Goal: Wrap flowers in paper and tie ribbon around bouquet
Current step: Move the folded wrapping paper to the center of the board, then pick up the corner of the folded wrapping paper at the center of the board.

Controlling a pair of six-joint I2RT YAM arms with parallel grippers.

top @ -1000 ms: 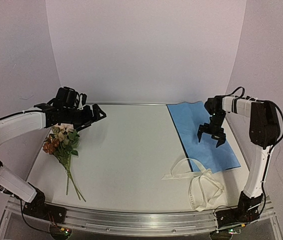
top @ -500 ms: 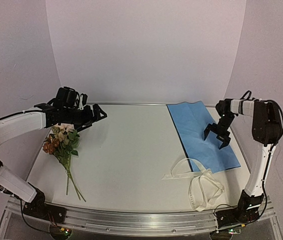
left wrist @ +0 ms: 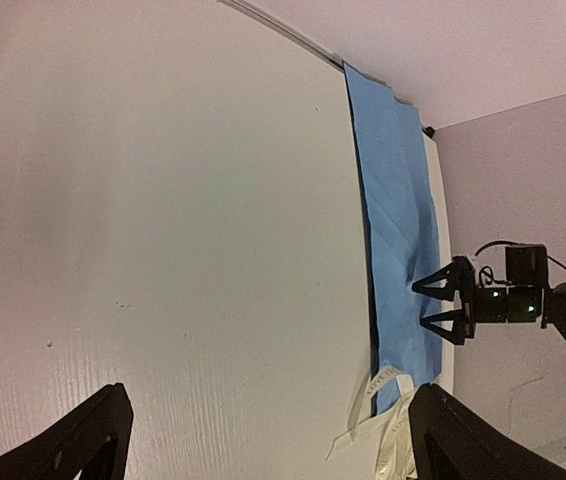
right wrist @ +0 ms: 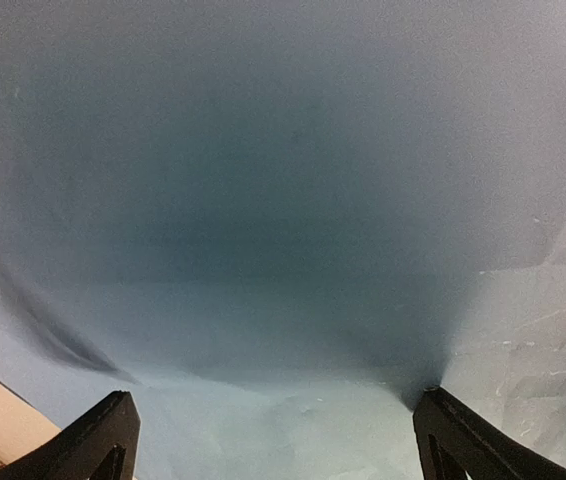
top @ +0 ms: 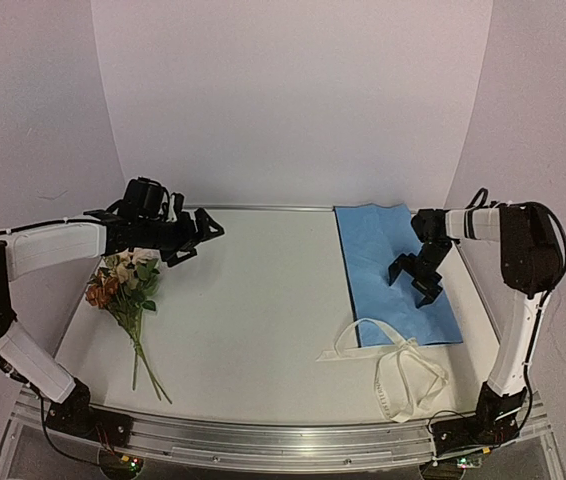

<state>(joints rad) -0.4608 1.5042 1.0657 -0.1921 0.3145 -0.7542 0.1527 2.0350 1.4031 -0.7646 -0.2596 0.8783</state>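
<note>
on the right side of the bench (top: 263,320) the right claw (top: 412,287), spread wide, seems to press its tips into the paper (top: 373,245), likely to drag it toward the middle, while the left claw (top: 203,240), also spread and empty, hovers just beyond the flowers (top: 123,282) at the left.

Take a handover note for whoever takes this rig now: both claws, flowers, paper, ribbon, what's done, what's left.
Left claw: open, empty, in the air beside the flowers, which lie loose at the table's left.
Right claw: open, tips down at the paper, spread flat at the right.
Ribbon: loose heap at the paper's near edge.
Done: nothing wrapped or tied.
Left: flowers onto paper, wrap, tie ribbon.
</note>
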